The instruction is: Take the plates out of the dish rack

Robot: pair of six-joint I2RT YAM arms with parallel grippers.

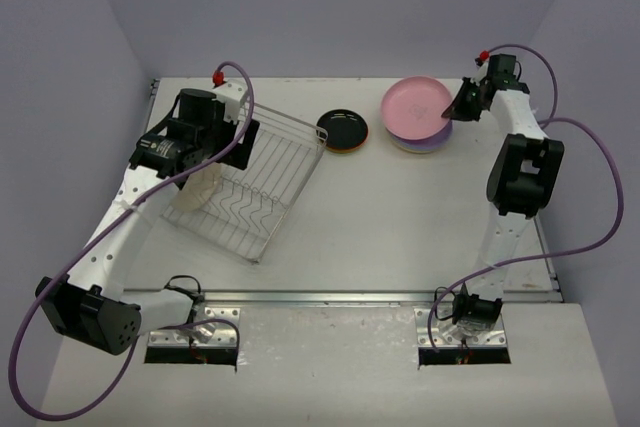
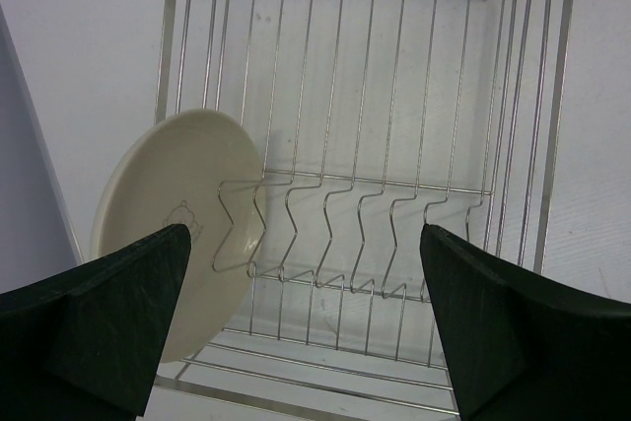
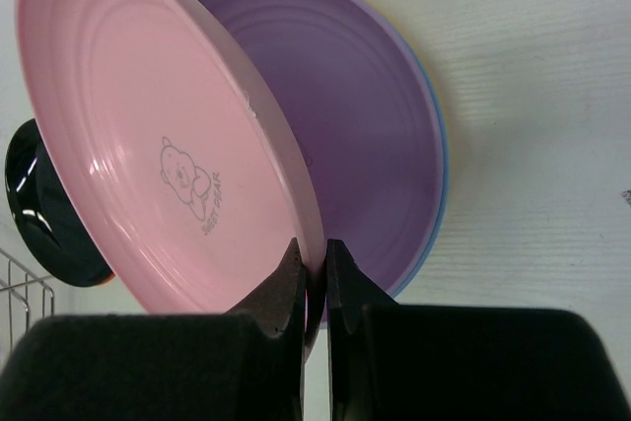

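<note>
Near the far right corner of the desk, pinching the pink plate (image 3: 168,145) by its rim with the right end effector (image 3: 315,253), fingers pressed almost together on the thin edge. Holding it tilted above the lavender plate (image 3: 365,145), itself atop a blue plate (image 3: 441,175): probably angled for laying flat onto that stack.

Toward the left edge, hovering over the dish rack (image 2: 394,96) with the left end effector (image 2: 304,234), spread wide, touching nothing. In the rack's end slot nearest that edge, one cream plate (image 2: 168,184), standing on edge, propped by the zigzag wire. Seemingly lined up for gripping its rim next. By the far edge, a black plate (image 1: 342,127) topping another stack.
</note>
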